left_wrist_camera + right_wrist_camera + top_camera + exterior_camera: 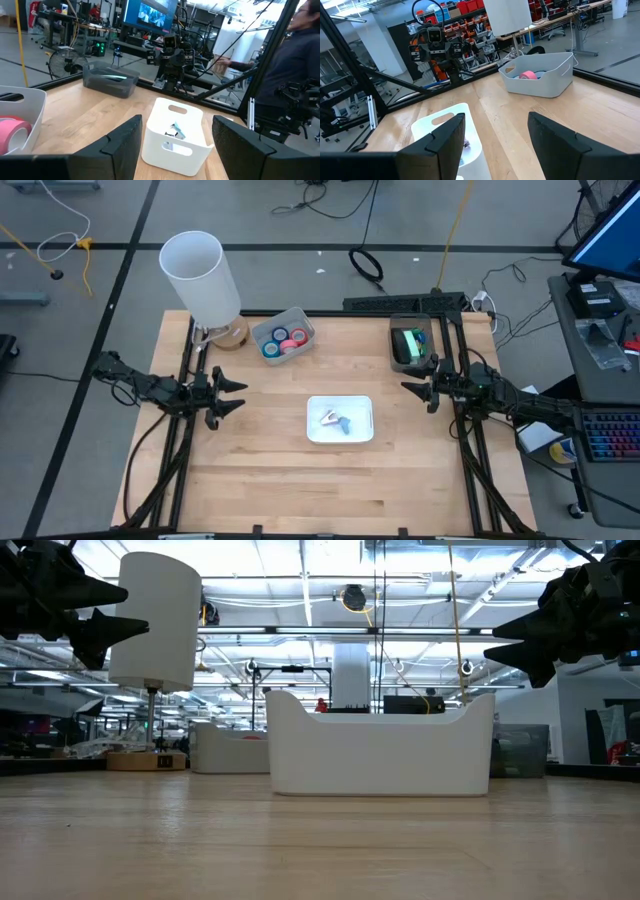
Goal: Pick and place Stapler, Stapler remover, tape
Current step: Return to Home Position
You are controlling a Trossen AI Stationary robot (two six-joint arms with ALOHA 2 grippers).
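Note:
A white bin [340, 438] stands mid-table with a small silver and blue item [336, 420] lying in it, perhaps the stapler remover. Red and blue tape rolls [283, 342] lie in a pale grey bin [300, 318] at the far side. A dark grey bin [398, 345] at the far right holds a green thing [412, 342], perhaps the stapler. My left gripper [238, 396] hovers open at the table's left, level and facing the white bin [175, 145]. My right gripper [412, 380] hovers open at the right, also level. Neither holds anything.
A tall white cylinder [200, 270] on a wooden base stands at the far left corner. Black frame rails [470, 460] run along both side edges. A person [295, 60] stands beyond the table's right side. Bare wood lies near the front edge.

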